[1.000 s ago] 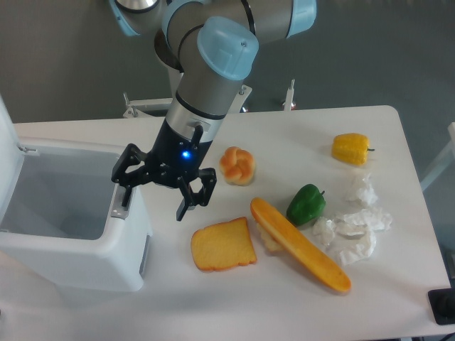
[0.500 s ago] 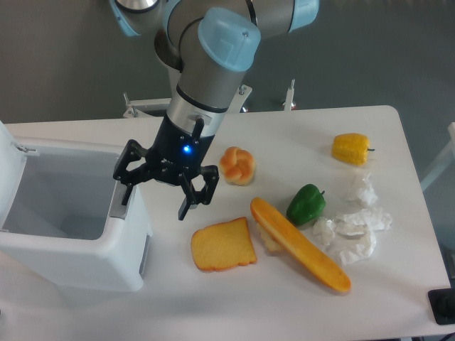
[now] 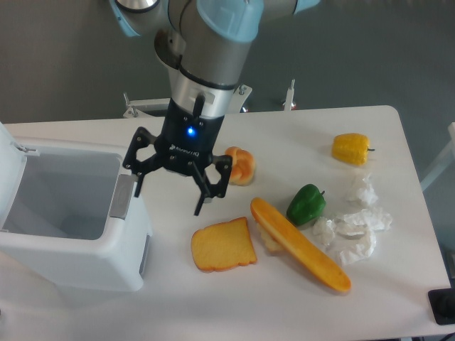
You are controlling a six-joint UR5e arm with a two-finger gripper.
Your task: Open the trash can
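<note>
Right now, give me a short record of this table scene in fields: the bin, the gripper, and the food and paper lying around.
bin: large white boxy plastic trash can, left side of the table, lid up, inside visible
gripper: two-finger gripper open, holding nothing, above the table beside the bin's right rim
bread: toast slice, long baguette, round bun partly behind the gripper
vegetables: green pepper, yellow pepper
paper: crumpled white tissues right of the baguette

A single fixed camera looks steeply down from the near side of the white table [image 3: 298,128], close enough that the arm's upper joints are cropped above the gripper [image 3: 169,197] and the open trash can [image 3: 85,234] runs off-frame to its left.
</note>
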